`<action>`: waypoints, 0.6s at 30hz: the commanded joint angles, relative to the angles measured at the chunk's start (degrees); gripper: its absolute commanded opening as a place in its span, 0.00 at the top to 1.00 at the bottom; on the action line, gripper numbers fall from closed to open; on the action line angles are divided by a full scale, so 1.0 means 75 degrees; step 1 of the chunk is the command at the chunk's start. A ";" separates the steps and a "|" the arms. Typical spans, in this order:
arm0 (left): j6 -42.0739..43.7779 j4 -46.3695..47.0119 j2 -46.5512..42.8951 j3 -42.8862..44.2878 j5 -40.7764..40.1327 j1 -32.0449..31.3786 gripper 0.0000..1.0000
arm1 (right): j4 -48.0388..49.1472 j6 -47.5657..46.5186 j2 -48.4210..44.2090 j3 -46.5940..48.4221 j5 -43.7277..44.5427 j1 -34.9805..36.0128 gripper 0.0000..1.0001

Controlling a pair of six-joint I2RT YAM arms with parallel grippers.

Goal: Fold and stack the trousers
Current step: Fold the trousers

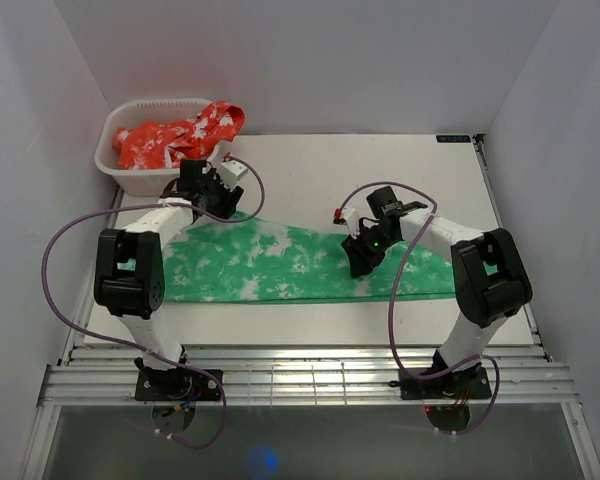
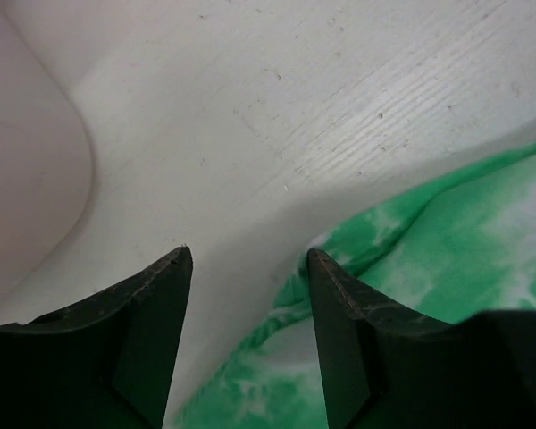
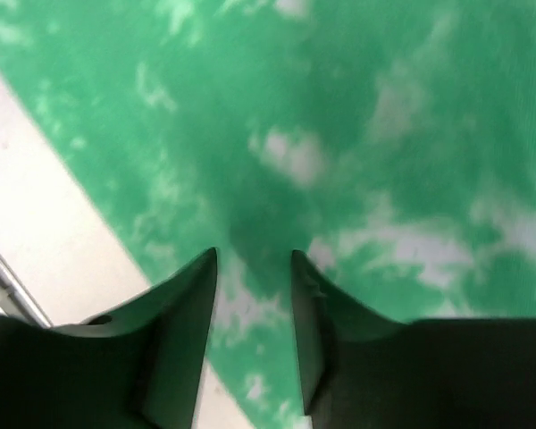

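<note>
The green trousers (image 1: 280, 262) with white blotches lie spread flat across the table, long side left to right. My left gripper (image 1: 223, 197) is open above their far left edge; in the left wrist view its fingertips (image 2: 180, 264) straddle the cloth's hem (image 2: 402, 259) and bare table. My right gripper (image 1: 360, 258) is open and empty, low over the middle-right of the trousers. The right wrist view shows the green cloth (image 3: 339, 134) between and beyond its fingers (image 3: 205, 268).
A white basket (image 1: 130, 135) at the far left corner holds a red and white garment (image 1: 180, 135). White walls enclose the table on three sides. A metal rail (image 1: 300, 380) runs along the near edge by the arm bases.
</note>
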 commanded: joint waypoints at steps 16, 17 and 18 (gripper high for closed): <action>-0.1924 -0.2803 -0.2117 -0.1467 0.3339 0.0771 0.28 | -0.0759 0.0614 0.0151 0.0336 -0.1739 -0.4113 0.55; -0.2006 -0.2873 -0.1908 -0.1491 0.3433 0.0912 0.30 | -0.0747 0.0614 0.0396 0.0313 -0.1774 -0.4417 0.55; -0.2077 -0.2920 -0.1778 -0.1561 0.3504 0.1284 0.31 | -0.0758 0.0602 0.0503 0.0278 -0.1809 -0.4571 0.55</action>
